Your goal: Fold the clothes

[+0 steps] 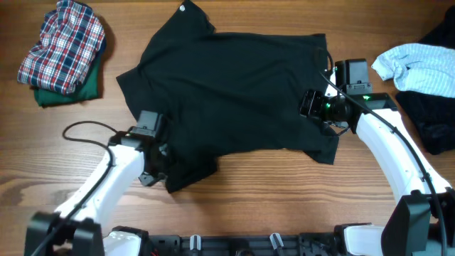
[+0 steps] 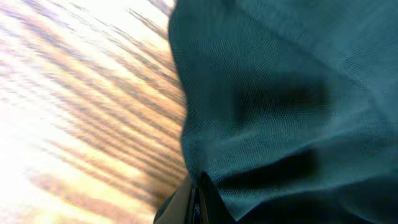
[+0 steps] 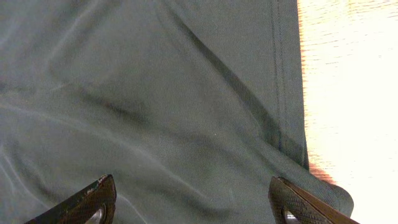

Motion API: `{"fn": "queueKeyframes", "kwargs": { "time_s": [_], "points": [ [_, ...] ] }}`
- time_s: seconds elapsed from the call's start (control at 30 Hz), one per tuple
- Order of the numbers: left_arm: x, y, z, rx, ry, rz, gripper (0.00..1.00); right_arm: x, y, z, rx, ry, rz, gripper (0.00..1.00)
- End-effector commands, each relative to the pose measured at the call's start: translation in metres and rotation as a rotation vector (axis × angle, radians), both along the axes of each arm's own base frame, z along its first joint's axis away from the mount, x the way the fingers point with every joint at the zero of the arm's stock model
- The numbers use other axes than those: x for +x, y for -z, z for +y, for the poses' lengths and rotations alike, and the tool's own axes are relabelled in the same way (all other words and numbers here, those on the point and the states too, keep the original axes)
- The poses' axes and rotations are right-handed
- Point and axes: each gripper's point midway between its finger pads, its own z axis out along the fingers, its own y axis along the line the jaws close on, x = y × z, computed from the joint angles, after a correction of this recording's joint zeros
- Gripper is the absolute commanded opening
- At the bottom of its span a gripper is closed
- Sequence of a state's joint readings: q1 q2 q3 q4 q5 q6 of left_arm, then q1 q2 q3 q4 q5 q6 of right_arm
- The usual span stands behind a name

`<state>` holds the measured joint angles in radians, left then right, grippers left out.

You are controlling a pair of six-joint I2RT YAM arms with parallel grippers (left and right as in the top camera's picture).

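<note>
A black shirt [image 1: 234,92] lies spread across the middle of the table. My left gripper [image 1: 153,160] is at its lower left corner and is shut on the shirt's edge; in the left wrist view the jaws [image 2: 198,202] pinch the dark fabric [image 2: 292,93] beside bare wood. My right gripper [image 1: 311,107] is over the shirt's right side, near the hem. In the right wrist view its fingers [image 3: 193,202] are wide open above the flat fabric [image 3: 155,93], and the stitched hem [image 3: 280,74] runs down the right.
A folded plaid shirt [image 1: 64,43] lies on a green garment [image 1: 67,91] at the far left. A light blue cloth [image 1: 419,64] and a dark garment [image 1: 434,117] are piled at the right edge. A cable [image 1: 85,128] loops by the left arm.
</note>
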<state>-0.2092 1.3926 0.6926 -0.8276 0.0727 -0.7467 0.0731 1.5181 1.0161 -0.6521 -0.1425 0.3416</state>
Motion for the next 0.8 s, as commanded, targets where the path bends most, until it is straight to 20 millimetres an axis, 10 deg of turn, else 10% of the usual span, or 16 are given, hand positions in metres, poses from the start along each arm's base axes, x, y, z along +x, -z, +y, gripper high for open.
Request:
{"fn": "queueKeyframes", "kwargs": {
  "time_s": [0.0, 0.77],
  "points": [
    [0.003, -0.018, 0.011, 0.012, -0.078, -0.035, 0.04, -0.001, -0.004, 0.001, 0.01, -0.015, -0.018, 0.79],
    [-0.012, -0.038, 0.04, -0.034, -0.232, 0.059, 0.04, -0.047, 0.012, -0.02, 0.026, 0.144, 0.211, 0.79]
  ]
}}
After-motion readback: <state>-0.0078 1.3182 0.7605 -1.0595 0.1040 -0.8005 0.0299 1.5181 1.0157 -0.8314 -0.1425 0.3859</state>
